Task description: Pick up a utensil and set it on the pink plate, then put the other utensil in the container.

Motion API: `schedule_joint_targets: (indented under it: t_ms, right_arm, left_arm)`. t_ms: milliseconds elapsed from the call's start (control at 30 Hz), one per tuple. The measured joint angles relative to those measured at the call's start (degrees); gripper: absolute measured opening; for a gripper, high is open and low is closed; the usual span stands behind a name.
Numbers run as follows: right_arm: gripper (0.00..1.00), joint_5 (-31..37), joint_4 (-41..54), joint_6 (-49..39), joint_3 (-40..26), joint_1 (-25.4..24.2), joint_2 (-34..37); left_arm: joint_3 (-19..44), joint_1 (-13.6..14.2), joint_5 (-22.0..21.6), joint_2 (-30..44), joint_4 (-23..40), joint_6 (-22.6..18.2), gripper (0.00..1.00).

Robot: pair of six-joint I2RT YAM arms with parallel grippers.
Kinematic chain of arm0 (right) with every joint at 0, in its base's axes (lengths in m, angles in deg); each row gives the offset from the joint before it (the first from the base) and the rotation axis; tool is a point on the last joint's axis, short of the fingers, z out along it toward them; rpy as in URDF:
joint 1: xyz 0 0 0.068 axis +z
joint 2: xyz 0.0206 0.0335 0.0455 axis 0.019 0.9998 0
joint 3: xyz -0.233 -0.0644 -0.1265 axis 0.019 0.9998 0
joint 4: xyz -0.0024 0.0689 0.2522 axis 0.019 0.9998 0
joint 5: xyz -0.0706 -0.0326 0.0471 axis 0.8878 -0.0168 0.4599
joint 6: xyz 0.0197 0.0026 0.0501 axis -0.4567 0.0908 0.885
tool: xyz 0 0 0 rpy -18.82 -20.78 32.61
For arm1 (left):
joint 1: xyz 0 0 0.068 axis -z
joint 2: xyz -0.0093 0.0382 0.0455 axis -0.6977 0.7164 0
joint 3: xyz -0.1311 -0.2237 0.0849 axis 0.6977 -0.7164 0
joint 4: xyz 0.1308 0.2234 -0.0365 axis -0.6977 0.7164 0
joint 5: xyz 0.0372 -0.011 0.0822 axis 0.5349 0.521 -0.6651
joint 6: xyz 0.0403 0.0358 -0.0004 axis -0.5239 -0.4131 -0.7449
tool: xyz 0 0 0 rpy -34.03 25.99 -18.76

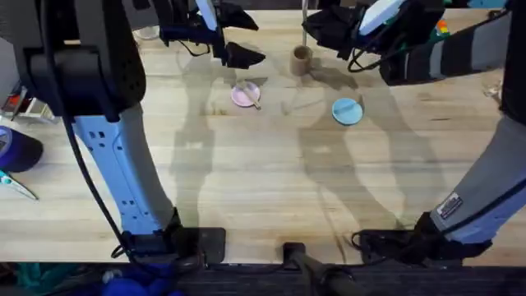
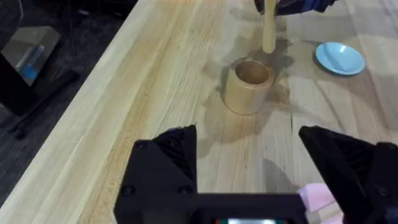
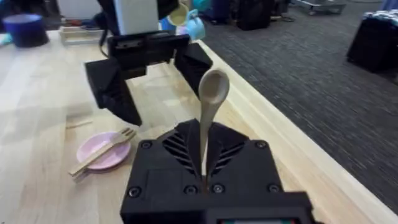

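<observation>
1. The fork [image 3: 102, 153] lies across the pink plate [image 3: 93, 144], handle overhanging the rim; first step looks done.
2. The spoon [image 3: 209, 106] is pinched by its handle in the closed right gripper [image 3: 204, 163], bowl end sticking out past the fingers. In the left wrist view the spoon [image 2: 268, 28] hangs upright just above the cup [image 2: 248, 85], not yet inside it.
3. The left gripper [image 2: 249, 163] is open, holding nothing, hovering near the cup on the plate's far side.
4. Cup sits far centre of the table [image 1: 246, 181], between pink plate on the left and blue plate [image 1: 347, 110] on the right.
5. Handling, judged: spoon is light, stiff wood, thin; a handle grip suits a drop. The cup looks light and could tip if knocked.
6. Hidden: the gripped part of the spoon's handle is buried between the fingers; overhead, the spoon shows only as a thin pale stick and the right gripper hides in dark arm bulk.
</observation>
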Motion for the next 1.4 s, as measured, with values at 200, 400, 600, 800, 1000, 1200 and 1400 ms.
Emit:
schedule_joint_targets:
  t_ms: [200, 400, 600, 800, 1000, 1200, 1400]
  right_arm:
    - [0.032, 1.50, 0.16, -1.55, 0.02, 0.04, 1.41]
    - [0.033, 1.72, 0.10, -3.70, 0.02, 0.41, 1.41]
    - [0.033, 1.85, 0.09, -5.71, 0.02, 0.87, 1.40]
    - [0.032, 1.85, 1.53, -7.00, 0.02, 0.87, 3.82]
    - [0.032, 1.85, 4.34, -7.48, 0.04, 0.87, 4.23]
    - [0.032, 2.20, 5.40, -7.67, 0.04, 0.87, 4.25]
    - [0.032, 3.92, 6.76, -7.67, 0.04, 0.87, 4.82]
  left_arm:
    - [0.00, 0.00, 0.07, 0.00, -0.01, 0.00, 0.993]
    - [0.00, 0.00, 0.15, -0.02, 0.01, 0.00, 0.993]
    - [0.00, 0.00, 0.15, 0.00, 0.01, 0.01, 0.993]
    - [0.00, 0.00, 0.15, 0.00, 0.01, 0.02, 0.994]
    - [0.00, 0.00, 0.15, 0.00, 0.01, 0.00, 0.993]
    - [0.00, 0.00, 0.15, 0.00, 0.01, 0.00, 0.994]
    - [0.00, 0.00, 0.16, 0.00, 0.01, 0.00, 0.994]
